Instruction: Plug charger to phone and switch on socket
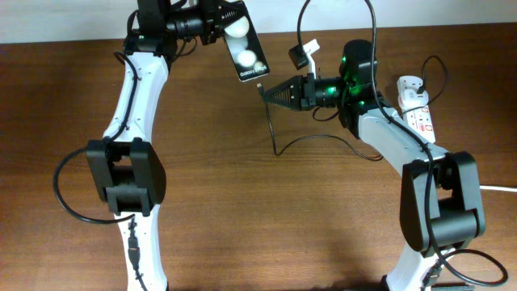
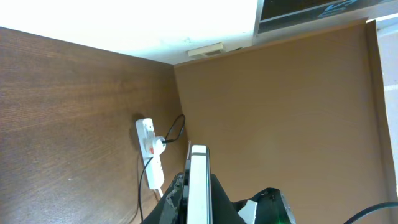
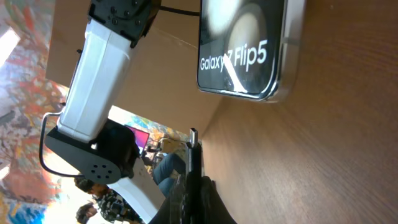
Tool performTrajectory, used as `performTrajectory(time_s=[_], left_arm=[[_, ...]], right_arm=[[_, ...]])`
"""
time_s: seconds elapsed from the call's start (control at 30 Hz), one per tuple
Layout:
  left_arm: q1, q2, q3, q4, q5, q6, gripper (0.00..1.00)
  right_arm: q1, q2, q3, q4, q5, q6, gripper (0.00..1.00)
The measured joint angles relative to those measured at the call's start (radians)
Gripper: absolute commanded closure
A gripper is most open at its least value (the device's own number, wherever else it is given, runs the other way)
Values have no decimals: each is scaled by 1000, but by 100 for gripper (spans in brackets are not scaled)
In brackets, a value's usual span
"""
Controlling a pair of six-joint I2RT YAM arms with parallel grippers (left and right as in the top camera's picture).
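Note:
My left gripper [image 1: 216, 26] is shut on the phone [image 1: 245, 50], a flat black smartphone with two white round spots and white lettering, held up over the far middle of the table. In the left wrist view the phone [image 2: 198, 183] shows edge-on between the fingers [image 2: 198, 193]. My right gripper [image 1: 271, 91] is shut on the charger's plug tip [image 1: 260, 85], just below the phone's lower end. In the right wrist view the plug tip [image 3: 193, 138] points toward the phone [image 3: 245, 46], a short gap apart. The thin black cable [image 1: 279, 137] loops across the table. The socket [image 1: 416, 105] lies far right with the white adapter [image 2: 155, 146] plugged in.
A white bracket holds the small black camera on my right gripper. The socket's thick white cord [image 1: 499, 188] runs off the right edge. A brown wall panel [image 2: 280, 112] stands behind the table.

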Motion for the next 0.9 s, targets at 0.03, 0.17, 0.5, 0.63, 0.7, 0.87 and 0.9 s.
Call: performTrajectory(time_s=[0.03,0.17,0.5,0.63,0.7,0.87,0.9], left_arm=[[0,0,0,17,0,-17,100],[0,0,0,31,11,-40,100],[-6,0,0,48,50,-43,100],[-31,0,0,48,50,-39,100],[-32,0,0,48,50,-23,100],[-15,0,0,49,47,-16,100],[-7,0,0,48,44,-16,100]], right_arm=[[0,0,0,1,11,17,96],[0,0,0,2,34,60,96],[0,0,0,6,41,71,96],[0,0,0,6,41,71,96],[0,0,0,6,41,71,96],[0,0,0,6,41,72,96],[0,0,0,6,41,72,96]])
